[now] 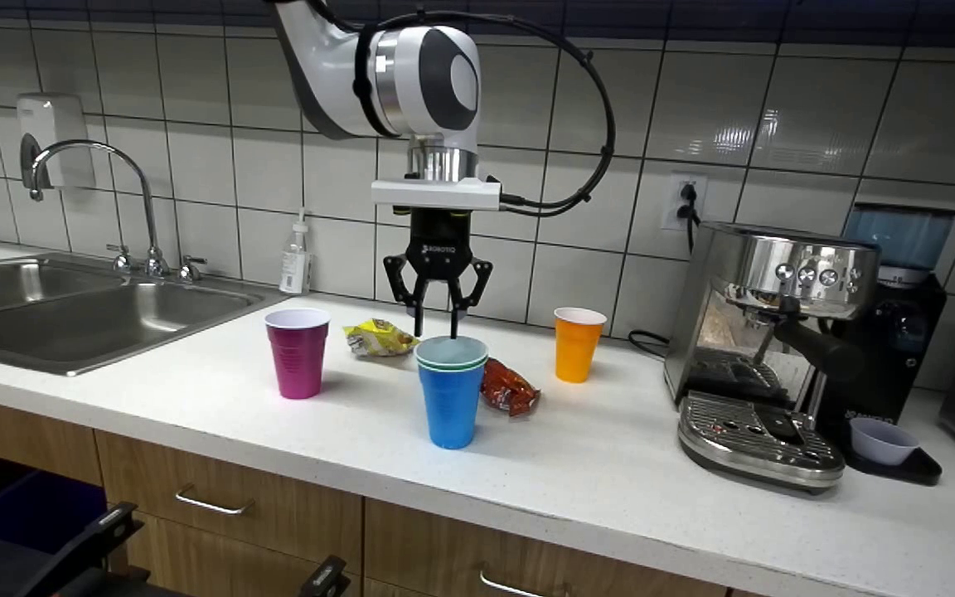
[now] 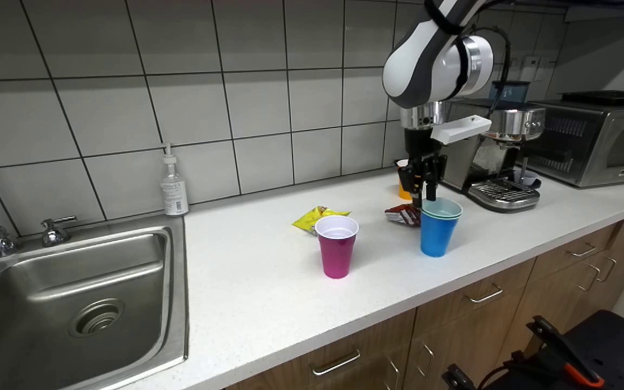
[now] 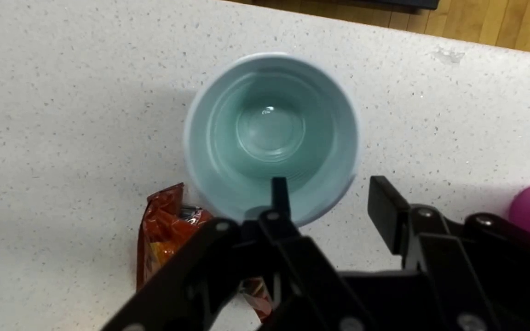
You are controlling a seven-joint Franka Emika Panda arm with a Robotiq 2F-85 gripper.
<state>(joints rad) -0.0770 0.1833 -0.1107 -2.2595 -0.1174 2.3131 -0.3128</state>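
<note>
My gripper points straight down with its jaws apart and nothing between them. It hangs at the rim of a blue cup, in which a pale green cup is nested. In the wrist view the left finger overlaps the green cup's opening, while the right finger is outside the rim. Whether a fingertip touches the rim I cannot tell. Behind the stacked cups lies a red snack bag, partly covered by the gripper in the wrist view.
A magenta cup and a yellow snack bag are on the counter. An orange cup stands near the wall. The espresso machine is to one side, the sink and soap bottle to the other.
</note>
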